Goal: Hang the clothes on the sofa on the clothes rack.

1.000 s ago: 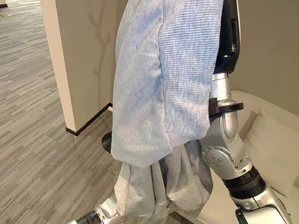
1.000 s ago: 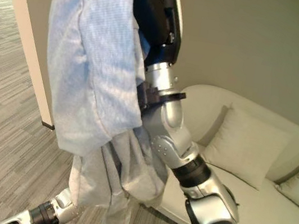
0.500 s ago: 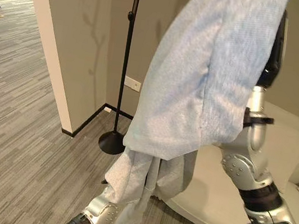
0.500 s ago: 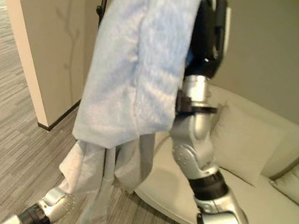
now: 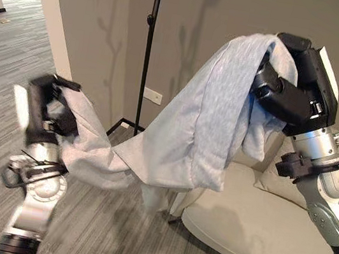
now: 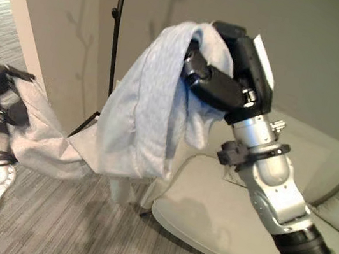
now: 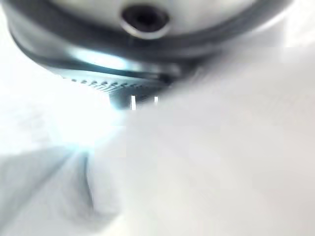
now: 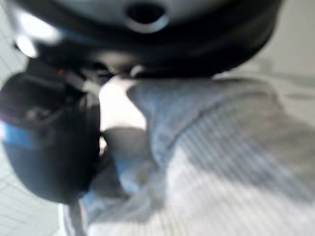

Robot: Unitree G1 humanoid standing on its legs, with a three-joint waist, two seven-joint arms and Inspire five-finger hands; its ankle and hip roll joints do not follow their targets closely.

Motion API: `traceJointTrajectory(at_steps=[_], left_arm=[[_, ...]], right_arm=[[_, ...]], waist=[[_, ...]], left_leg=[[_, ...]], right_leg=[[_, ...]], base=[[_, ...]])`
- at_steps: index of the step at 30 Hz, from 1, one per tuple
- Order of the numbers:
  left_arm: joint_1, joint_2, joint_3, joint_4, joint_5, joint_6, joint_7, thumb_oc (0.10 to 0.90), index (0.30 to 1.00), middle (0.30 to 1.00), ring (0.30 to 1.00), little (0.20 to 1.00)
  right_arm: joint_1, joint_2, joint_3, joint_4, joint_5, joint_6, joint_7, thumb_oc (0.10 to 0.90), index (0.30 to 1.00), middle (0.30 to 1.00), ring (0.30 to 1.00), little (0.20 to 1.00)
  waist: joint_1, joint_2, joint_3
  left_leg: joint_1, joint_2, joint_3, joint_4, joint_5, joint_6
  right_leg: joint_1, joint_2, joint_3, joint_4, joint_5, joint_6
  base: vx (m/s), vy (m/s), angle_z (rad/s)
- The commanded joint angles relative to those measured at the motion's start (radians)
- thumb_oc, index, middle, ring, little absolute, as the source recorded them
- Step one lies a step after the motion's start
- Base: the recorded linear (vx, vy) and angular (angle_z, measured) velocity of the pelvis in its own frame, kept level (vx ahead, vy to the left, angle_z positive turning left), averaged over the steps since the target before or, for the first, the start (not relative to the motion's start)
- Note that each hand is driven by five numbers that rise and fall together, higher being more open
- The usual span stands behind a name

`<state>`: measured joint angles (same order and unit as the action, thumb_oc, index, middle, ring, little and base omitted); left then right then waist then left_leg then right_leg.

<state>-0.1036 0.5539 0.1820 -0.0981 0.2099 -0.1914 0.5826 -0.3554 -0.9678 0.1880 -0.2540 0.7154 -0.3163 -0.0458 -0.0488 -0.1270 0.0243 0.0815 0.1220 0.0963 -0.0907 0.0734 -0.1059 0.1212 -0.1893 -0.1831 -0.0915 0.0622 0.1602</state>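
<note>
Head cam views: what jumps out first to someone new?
A pale grey garment stretched in the air between both hands: the right hand holds one end high over the cream sofa, the left hand grips the other end lower down. Behind them, a black clothes rack stands by the wall.

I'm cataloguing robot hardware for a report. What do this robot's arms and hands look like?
Both arms are silver-grey metal with rounded joint housings and black ring bands between segments. The right hand is a dark, blocky unit with a white panel on its back; a black clamp collar sits below its wrist. The left hand is likewise dark, on a silver wrist.
</note>
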Motion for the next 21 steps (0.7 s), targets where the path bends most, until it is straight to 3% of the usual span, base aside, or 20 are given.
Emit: traceJointTrajectory(at_steps=[1, 7, 9, 10, 11, 12, 14, 15, 17, 18, 21], left_arm=[[-0.118, 0.048, -0.042, -0.086, 0.127, -0.065, 0.068, 0.400, 0.300, 0.300, 0.300, 0.300], [-0.131, 0.094, -0.024, -0.106, 0.211, -0.047, 0.116, 0.400, 0.300, 0.300, 0.300, 0.300], [-0.128, 0.103, -0.008, -0.107, 0.258, -0.023, 0.141, 0.400, 0.300, 0.300, 0.300, 0.300], [-0.135, 0.128, -0.023, -0.110, 0.347, -0.005, 0.140, 0.400, 0.300, 0.300, 0.300, 0.300], [-0.142, 0.129, -0.029, -0.105, 0.354, -0.004, 0.145, 0.400, 0.300, 0.300, 0.300, 0.300], [-0.178, 0.151, -0.064, -0.077, 0.475, 0.063, 0.171, 0.400, 0.300, 0.300, 0.300, 0.300], [-0.225, 0.146, -0.116, -0.055, 0.501, 0.075, 0.167, 0.400, 0.300, 0.300, 0.300, 0.300], [-0.302, 0.143, -0.212, -0.009, 0.536, 0.082, 0.158, 0.400, 0.300, 0.300, 0.300, 0.300], [-0.370, 0.106, -0.292, 0.047, 0.537, 0.102, 0.161, 0.400, 0.300, 0.300, 0.300, 0.300], [-0.403, 0.069, -0.318, 0.099, 0.533, 0.128, 0.170, 0.400, 0.300, 0.300, 0.300, 0.300], [-0.413, 0.068, -0.309, 0.132, 0.538, 0.148, 0.190, 0.400, 0.300, 0.300, 0.300, 0.300]], right_arm=[[-0.083, 0.003, -0.088, -0.046, -0.041, -0.063, -0.026, 0.400, 0.300, 0.300, 0.300, 0.300], [-0.096, 0.013, -0.098, -0.045, -0.165, -0.048, -0.065, 0.400, 0.300, 0.300, 0.300, 0.300], [-0.092, 0.021, -0.117, -0.060, -0.372, -0.008, -0.121, 0.400, 0.300, 0.300, 0.300, 0.300], [-0.091, 0.029, -0.138, -0.051, -0.550, 0.026, -0.163, 0.400, 0.300, 0.300, 0.300, 0.300], [-0.089, 0.035, -0.138, -0.054, -0.564, 0.029, -0.170, 0.400, 0.300, 0.300, 0.300, 0.300], [-0.104, 0.073, -0.142, -0.062, -0.725, 0.063, -0.217, 0.400, 0.300, 0.300, 0.300, 0.300], [-0.120, 0.111, -0.131, -0.056, -0.795, 0.087, -0.245, 0.400, 0.300, 0.300, 0.300, 0.300], [-0.167, 0.160, -0.106, -0.037, -0.880, 0.116, -0.300, 0.400, 0.300, 0.300, 0.300, 0.300], [-0.233, 0.225, -0.071, -0.012, -0.944, 0.154, -0.342, 0.400, 0.300, 0.300, 0.300, 0.300], [-0.274, 0.284, -0.049, -0.002, -0.979, 0.176, -0.361, 0.400, 0.300, 0.300, 0.300, 0.300], [-0.314, 0.311, -0.032, 0.008, -1.003, 0.191, -0.380, 0.400, 0.300, 0.300, 0.300, 0.300]], waist=[[0.017, 0.003, -0.112], [0.017, 0.002, -0.105], [0.018, 0.000, -0.099], [0.017, 0.001, -0.099], [0.018, -0.003, -0.097], [0.013, 0.000, -0.089], [0.009, 0.002, -0.080], [0.002, 0.020, -0.062], [-0.006, 0.038, -0.043], [-0.019, 0.038, -0.032], [-0.023, 0.036, -0.021]], left_leg=[[0.021, 0.005, 0.030, 0.009, -0.139, 0.039], [0.019, -0.016, 0.032, 0.014, -0.153, 0.058], [0.019, -0.038, 0.034, 0.024, -0.171, 0.077], [0.024, -0.053, 0.035, 0.025, -0.182, 0.089], [0.024, -0.055, 0.034, 0.026, -0.182, 0.091], [0.033, -0.069, 0.036, 0.028, -0.192, 0.105], [0.036, -0.074, 0.036, 0.031, -0.194, 0.115], [0.040, -0.076, 0.040, 0.040, -0.191, 0.132], [0.065, -0.081, 0.048, 0.040, -0.198, 0.152], [0.100, -0.094, 0.057, 0.035, -0.219, 0.163], [0.122, -0.105, 0.063, 0.037, -0.239, 0.162]], right_leg=[[-0.057, -0.004, 0.038, 0.080, -0.066, 0.017], [-0.076, -0.021, 0.049, 0.097, -0.054, 0.036], [-0.082, -0.042, 0.054, 0.120, -0.049, 0.049], [-0.084, -0.059, 0.050, 0.146, -0.043, 0.057], [-0.086, -0.062, 0.051, 0.150, -0.045, 0.059], [-0.099, -0.080, 0.048, 0.202, -0.025, 0.065], [-0.116, -0.085, 0.047, 0.252, -0.014, 0.064], [-0.155, -0.084, 0.034, 0.367, 0.001, 0.049], [-0.209, -0.074, 0.010, 0.499, -0.009, 0.034], [-0.270, -0.037, -0.012, 0.569, -0.041, 0.017], [-0.315, -0.010, -0.031, 0.540, -0.072, -0.004]], base=[[0.01, 0.075, 0.00], [0.01, 0.100, -0.03], [0.02, 0.199, -0.10], [0.02, 0.159, -0.07], [0.00, 0.225, -0.06], [-0.03, 0.172, 0.05], [-0.04, 0.184, 0.06], [-0.03, 0.227, 0.12], [0.05, 0.286, 0.03], [0.12, 0.169, -0.32], [0.13, 0.042, -0.54]])
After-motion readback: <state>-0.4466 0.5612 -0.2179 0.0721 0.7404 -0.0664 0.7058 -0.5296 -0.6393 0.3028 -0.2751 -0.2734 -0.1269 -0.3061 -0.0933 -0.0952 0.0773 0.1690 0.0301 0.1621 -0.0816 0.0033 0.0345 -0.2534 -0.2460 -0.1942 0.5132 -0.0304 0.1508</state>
